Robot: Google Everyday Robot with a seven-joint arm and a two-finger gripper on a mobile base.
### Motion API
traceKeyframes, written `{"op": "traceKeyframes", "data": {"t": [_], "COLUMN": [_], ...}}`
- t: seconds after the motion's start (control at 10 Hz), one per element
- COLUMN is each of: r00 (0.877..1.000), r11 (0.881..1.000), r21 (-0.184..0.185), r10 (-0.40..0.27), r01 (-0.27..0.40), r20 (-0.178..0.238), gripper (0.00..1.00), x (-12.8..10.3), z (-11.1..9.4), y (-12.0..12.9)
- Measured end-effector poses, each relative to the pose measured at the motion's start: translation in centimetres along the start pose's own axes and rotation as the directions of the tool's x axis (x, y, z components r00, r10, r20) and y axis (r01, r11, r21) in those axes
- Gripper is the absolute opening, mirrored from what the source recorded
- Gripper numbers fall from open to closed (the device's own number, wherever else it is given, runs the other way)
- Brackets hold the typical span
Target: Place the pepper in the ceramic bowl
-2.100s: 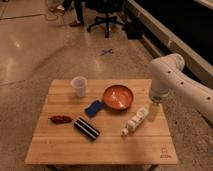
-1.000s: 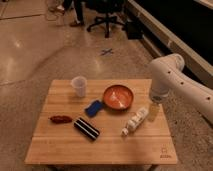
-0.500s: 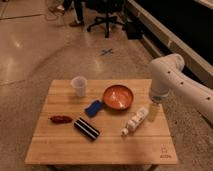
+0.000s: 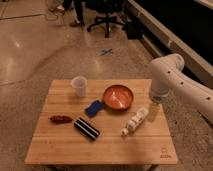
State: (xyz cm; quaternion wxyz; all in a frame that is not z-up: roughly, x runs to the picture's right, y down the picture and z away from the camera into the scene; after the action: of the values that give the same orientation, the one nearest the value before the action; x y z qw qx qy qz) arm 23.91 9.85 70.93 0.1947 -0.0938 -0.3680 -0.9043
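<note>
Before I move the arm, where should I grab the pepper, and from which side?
I'd grip the pepper across its middle, coming straight down. It lies flat on the table, long axis left to right, so close across its narrow width. The black block sits near its right end; avoid that end. The gripper hangs open at the table's right side.

Wide-spread pincer (image 4: 153,107) beneath bent arm (image 4: 169,74)
</note>
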Motion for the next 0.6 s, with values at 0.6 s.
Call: {"op": "traceKeyframes", "data": {"t": [0.6], "r00": [0.986], "r11": [0.993], "r21": [-0.017], "r10": [-0.12], "r01": [0.119], "r20": [-0.111], "gripper": [0.8], "x": [8.6], "z": [-0.9], "y": [-1.0]}}
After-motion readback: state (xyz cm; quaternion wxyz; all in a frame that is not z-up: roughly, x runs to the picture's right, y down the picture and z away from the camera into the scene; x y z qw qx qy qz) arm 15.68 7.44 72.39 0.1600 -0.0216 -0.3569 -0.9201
